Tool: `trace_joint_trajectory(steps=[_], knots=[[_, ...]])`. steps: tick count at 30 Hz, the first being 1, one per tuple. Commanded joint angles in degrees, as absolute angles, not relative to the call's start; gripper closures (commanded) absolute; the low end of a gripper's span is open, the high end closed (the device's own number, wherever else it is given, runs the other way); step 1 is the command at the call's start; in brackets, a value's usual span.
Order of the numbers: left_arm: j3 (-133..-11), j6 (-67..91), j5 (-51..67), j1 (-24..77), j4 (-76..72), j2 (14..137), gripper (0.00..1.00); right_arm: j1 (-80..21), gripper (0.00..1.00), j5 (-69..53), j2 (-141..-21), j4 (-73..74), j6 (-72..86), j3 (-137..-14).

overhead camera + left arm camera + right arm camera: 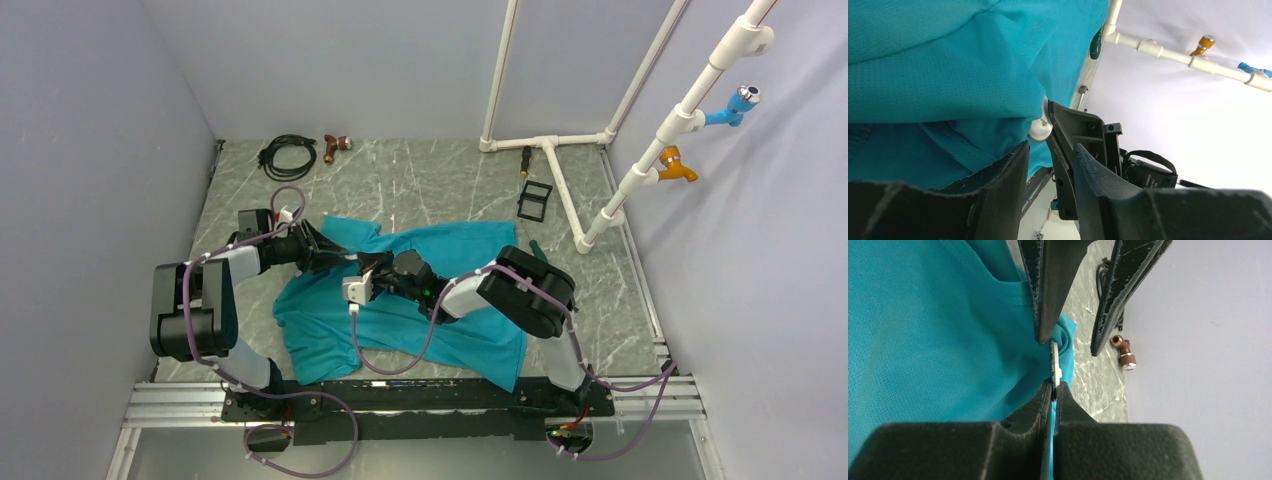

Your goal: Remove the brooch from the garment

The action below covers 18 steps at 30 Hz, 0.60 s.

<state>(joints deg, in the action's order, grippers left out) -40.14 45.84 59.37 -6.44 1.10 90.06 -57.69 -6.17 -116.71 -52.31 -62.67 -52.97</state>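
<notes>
Grey marbled tabletop (420, 185), pale walls (330, 60) around. Spread across centre: teal garment (450, 345). At a fabric fold near its left side: brooch (1053, 365), edge-on, clamped in closed jaws of right gripper (1053, 387). Opposite: left gripper (1069, 346), jaws parted, one tip against fabric just beside brooch.

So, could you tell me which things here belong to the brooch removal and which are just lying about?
Job: brooch, teal t-shirt, right gripper, left gripper.
Lying about: black cable coil, reddish-brown tool, black frame, screwdriver, white pipe frame.
</notes>
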Motion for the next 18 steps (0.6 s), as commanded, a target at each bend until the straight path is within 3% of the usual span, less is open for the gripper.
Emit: trace_joint_trajectory(steps=[1, 18], knots=[[-40.0, 46.2, 58.2, -6.1, -0.4, 91.1, 0.58, -58.1, 1.0, -5.7, -117.3, -53.5, -61.6, -54.3], [-42.4, 49.7, 57.1, -5.2, -3.9, 95.2, 0.75, -58.3, 1.0, -5.7, -117.7, -54.3, -60.3, -55.0]])
